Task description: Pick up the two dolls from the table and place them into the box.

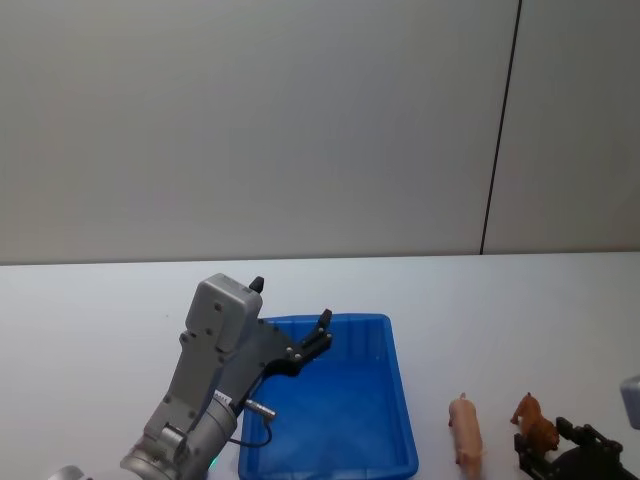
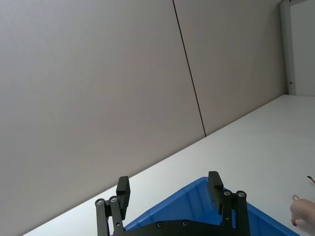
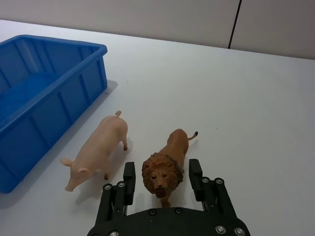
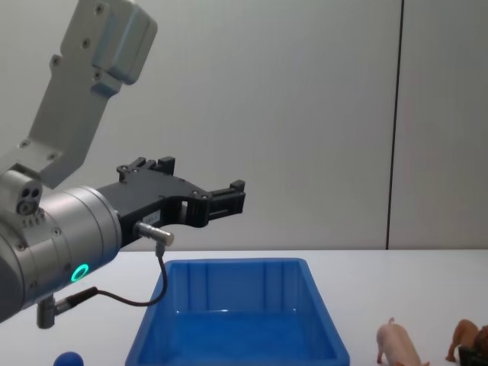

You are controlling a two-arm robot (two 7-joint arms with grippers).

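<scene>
Two dolls stand on the white table (image 1: 520, 330) to the right of the box: a pale pink pig (image 3: 101, 147) (image 1: 465, 430) and a reddish-brown lion (image 3: 167, 160) (image 1: 535, 420). My right gripper (image 3: 162, 178) (image 1: 543, 438) is open and low at the table. Its fingers (image 3: 129, 181) stand on either side of the lion's head with small gaps. The blue box (image 1: 400, 400) (image 3: 54, 93) (image 4: 236, 267) looks empty. My left gripper (image 1: 291, 301) (image 2: 169, 189) (image 4: 206, 183) hangs open and empty above the box's left side.
A small blue ball (image 4: 69, 358) lies on the table left of the box. A grey wall with a dark vertical seam (image 1: 500, 130) rises behind the table. Bare tabletop stretches behind the box and the dolls.
</scene>
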